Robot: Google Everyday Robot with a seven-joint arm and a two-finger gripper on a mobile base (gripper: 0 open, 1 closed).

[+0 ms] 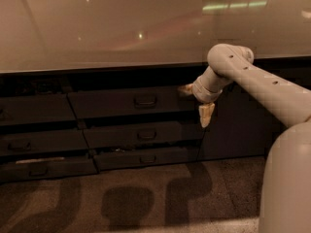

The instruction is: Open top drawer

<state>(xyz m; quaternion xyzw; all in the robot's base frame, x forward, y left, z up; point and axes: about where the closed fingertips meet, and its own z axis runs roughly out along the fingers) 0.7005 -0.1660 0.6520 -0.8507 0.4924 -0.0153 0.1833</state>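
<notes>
Camera view from across the floor: the pale arm point(265, 89) reaches in from the right, and its gripper point(196, 101) sits at the right end of the top drawer point(107, 103), just under the glossy countertop point(121, 28). Its two fingers are spread wide, one pointing left and one pointing down, with nothing between them. Whether they touch the drawer front, I cannot tell. The drawer's pull handle point(145, 101) lies well left of the gripper. Two slimmer drawers point(112, 136) sit below, and a plain cabinet door point(238, 125) stands to the right.
</notes>
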